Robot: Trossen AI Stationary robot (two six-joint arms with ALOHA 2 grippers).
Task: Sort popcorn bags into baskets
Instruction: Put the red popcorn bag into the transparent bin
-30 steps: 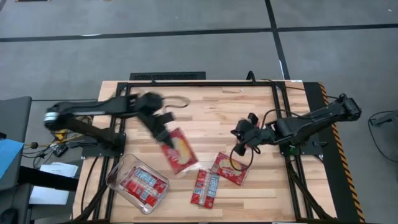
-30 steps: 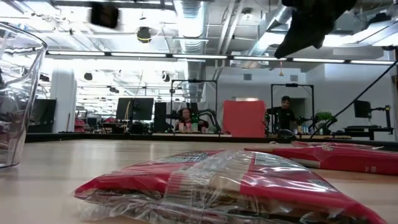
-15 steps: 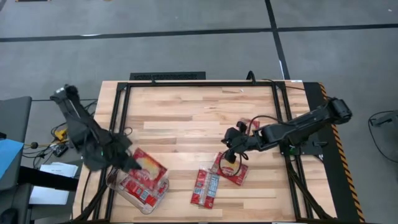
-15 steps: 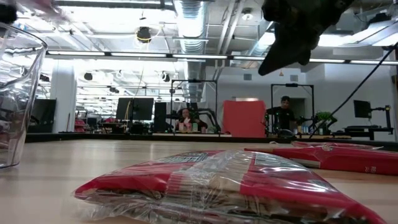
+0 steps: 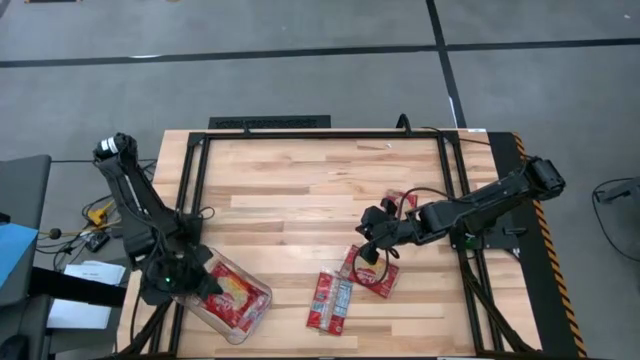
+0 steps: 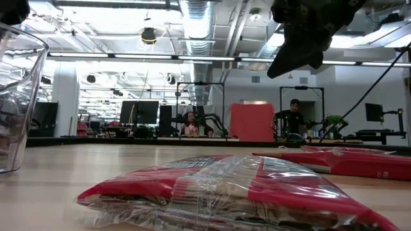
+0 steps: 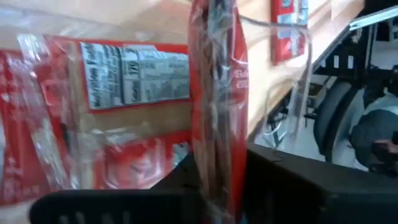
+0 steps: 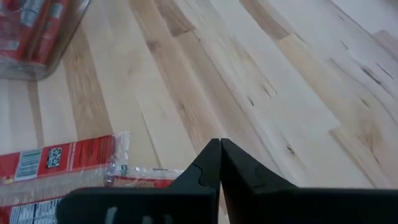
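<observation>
Looking down, we see the left claw (image 5: 190,283) pinching 1 flat red popcorn bag (image 5: 232,293) over the clear plastic tub (image 5: 250,318), its other packets partly hidden. The right claw (image 5: 366,254), fingers closed on nothing, hovers above 2 red bags (image 5: 372,276) on the wooden surface (image 5: 300,190).

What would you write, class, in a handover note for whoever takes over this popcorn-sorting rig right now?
Left end effector: over the clear tub, pinching a popcorn bag on edge above the packets already inside.
Right end effector: shut, empty, low over the bag at mid-table.
Things: another bag lies beside it; a fourth shows under the right arm.
Done: several bags in the tub.
Left: release the held bag, then sort the three on the table.
</observation>
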